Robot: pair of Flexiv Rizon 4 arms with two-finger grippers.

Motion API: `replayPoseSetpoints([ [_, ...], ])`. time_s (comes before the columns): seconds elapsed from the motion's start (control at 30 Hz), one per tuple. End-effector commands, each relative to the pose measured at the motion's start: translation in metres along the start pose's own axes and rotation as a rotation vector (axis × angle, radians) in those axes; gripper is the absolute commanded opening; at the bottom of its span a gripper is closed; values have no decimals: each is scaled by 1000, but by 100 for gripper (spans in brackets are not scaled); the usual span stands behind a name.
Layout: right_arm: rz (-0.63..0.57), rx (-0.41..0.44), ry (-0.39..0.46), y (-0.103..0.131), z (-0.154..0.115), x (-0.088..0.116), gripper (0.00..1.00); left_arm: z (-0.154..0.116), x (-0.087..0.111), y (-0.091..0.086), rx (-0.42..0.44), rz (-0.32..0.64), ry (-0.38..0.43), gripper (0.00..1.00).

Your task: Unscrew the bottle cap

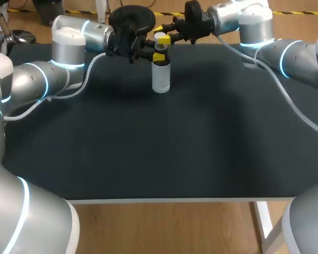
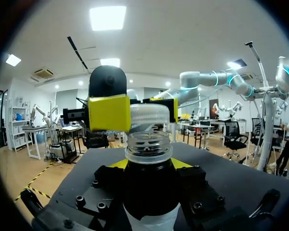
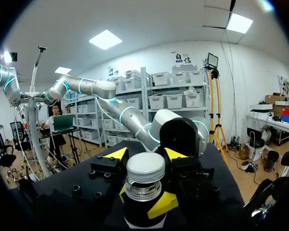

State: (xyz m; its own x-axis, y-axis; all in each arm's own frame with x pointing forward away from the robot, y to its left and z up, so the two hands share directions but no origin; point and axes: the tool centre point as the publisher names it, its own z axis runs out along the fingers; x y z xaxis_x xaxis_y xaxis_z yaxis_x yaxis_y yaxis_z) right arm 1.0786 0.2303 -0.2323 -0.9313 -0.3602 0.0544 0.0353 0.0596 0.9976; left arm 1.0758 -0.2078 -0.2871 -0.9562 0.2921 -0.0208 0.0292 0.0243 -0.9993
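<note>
The bottle [image 1: 160, 76] stands at 12 o'clock on the table [image 1: 148, 148]. The left gripper [image 1: 157, 56] pinches its neck. The right gripper [image 1: 162, 38] pinches the cap [image 2: 149, 117], which seems just above the threads [image 2: 148, 143]. Best to lift it straight up and keep the bottle steady.

A table [image 1: 175, 148] with a flat, matte black top is seen across most of the head view. Its near side is finished with a thin white edge [image 1: 164, 200], and a white leg [image 1: 265, 222] is visible beneath the right corner. In both wrist views the same dark top is shown.
</note>
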Motion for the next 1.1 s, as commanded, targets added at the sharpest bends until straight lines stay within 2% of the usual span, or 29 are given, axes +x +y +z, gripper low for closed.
replayPoseSetpoints([
  [0.03,-19,-7,930,3,-7,-6,0,-1,-7,3,6,-1,59,0],
  [0.27,-62,-11,776,11,-29,-4,0,-1,-7,3,6,-1,59,0],
  [0.5,-42,-23,620,0,-67,17,0,-1,-7,3,6,-1,59,0],
  [0.63,0,-44,509,-19,-88,32,0,-1,-7,3,6,-1,59,0],
  [0.93,161,-54,237,-87,-112,50,0,-1,-7,3,6,-1,59,0],
  [1.1,232,-36,169,-125,-111,50,0,-1,-7,3,6,-1,59,0],
])
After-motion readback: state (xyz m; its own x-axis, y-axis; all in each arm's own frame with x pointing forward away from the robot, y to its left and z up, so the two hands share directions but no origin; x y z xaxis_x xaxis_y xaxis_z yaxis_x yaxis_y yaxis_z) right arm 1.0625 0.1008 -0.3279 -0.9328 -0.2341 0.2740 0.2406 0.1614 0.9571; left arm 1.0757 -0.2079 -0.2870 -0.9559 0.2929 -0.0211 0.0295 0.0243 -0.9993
